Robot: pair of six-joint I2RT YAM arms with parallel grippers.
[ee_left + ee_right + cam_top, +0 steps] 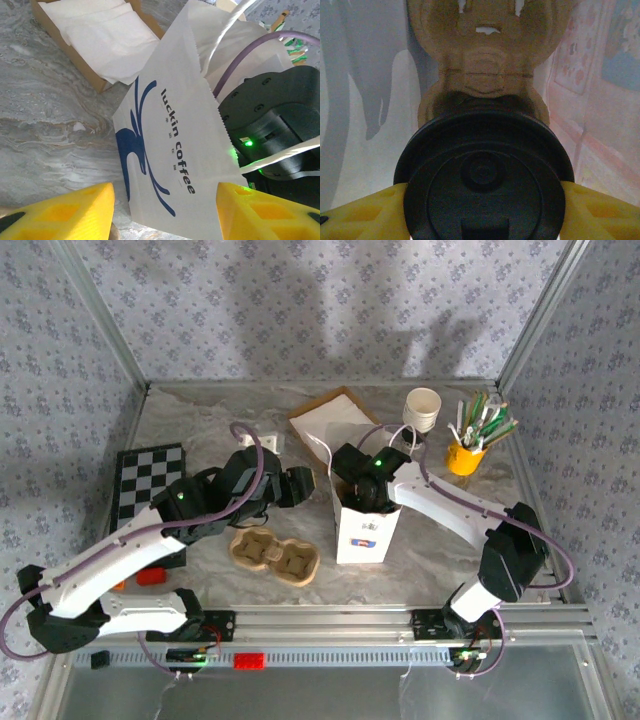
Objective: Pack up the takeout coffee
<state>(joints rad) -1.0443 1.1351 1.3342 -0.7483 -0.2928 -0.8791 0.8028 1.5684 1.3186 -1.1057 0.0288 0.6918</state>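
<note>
Reading the right gripper (485, 189) as clamped on the takeout coffee (482, 165): in the right wrist view its 2 yellow fingers (362, 217) press the black lid's rim at 9 and 3 o'clock, with the cup body hidden under the lid. We see the white paper bag (365, 155) walling both sides there and a brown pulp carrier (482, 65) at 12 o'clock of the lid, so the coffee is inside the bag. Top view: the bag stands upright mid-table, the right arm's wrist dipped into its open mouth. The left gripper (165, 194) is part open with nothing between its fingers (65, 212), just beside the bag's "luckin coffee" side, at the bag's 9 o'clock in the top view; we can't tell if it touches. A 2nd pulp carrier (273, 555) lies on the table at the bag's 8 o'clock. Box of napkins (330, 420) at 12 o'clock, lidless cup (422, 408) at 1 o'clock, yellow cup of utensils (466, 456) at 2 o'clock, checkerboard (148, 480) at 9 o'clock.
</note>
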